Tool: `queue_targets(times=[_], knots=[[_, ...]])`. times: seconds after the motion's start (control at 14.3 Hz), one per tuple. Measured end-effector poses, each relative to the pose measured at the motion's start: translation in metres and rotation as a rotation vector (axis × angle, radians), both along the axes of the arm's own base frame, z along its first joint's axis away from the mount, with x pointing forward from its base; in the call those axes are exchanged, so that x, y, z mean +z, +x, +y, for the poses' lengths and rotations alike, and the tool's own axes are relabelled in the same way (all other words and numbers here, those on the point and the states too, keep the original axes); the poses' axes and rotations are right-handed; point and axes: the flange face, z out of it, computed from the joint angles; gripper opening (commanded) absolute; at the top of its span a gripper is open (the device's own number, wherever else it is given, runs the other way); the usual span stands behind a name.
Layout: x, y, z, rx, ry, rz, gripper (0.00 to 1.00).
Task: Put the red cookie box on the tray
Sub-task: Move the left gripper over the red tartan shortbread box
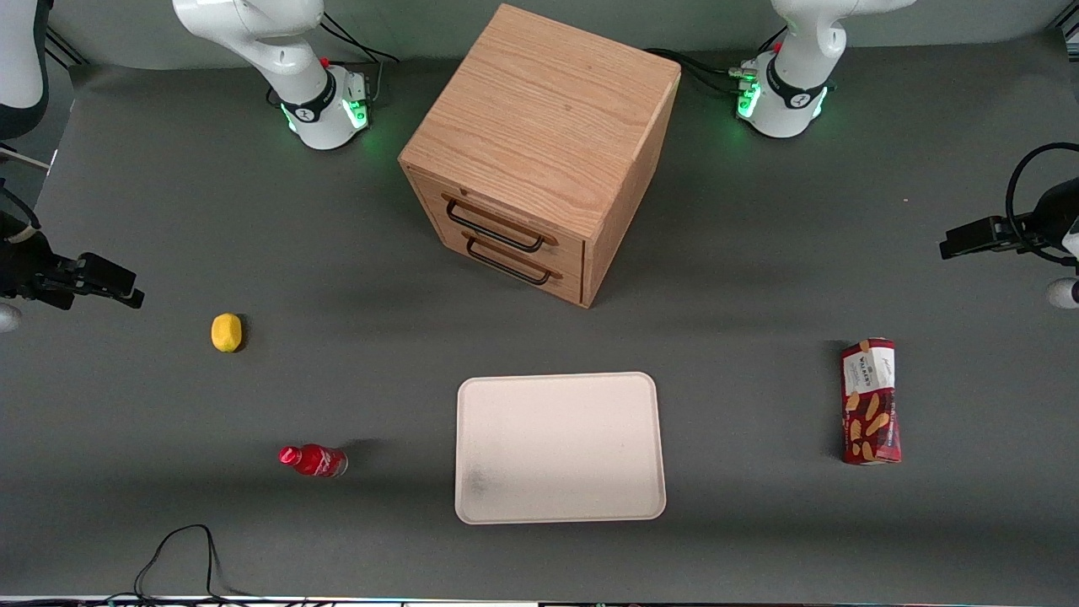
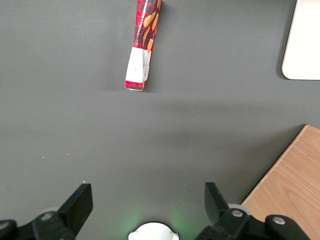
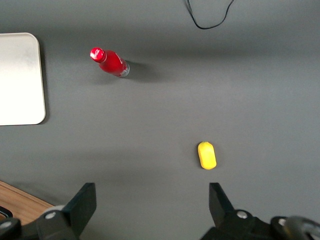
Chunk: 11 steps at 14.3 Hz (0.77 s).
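tool [image 2: 145, 212] spread, high over bare mat | red cookie box [image 1: 871, 401] flat, well apart from tray [image 1: 560, 506]

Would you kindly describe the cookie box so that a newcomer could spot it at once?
Start at the wooden drawer cabinet, then the white tray nearer the camera. The cookie box lies flat on the table toward the working arm's end, apart from the tray, with the open hand hovering above the table. It is long, narrow, dark red, with pictured cookies, unlike the small red bottle.
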Motion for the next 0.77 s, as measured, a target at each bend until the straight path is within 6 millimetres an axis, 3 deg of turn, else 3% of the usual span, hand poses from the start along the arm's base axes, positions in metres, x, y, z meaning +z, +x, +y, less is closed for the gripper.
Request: queue_targets(times=[0.77], knots=[[0.0008,0.0007,0.0065,0.012,0.003,-0.002,1.00]])
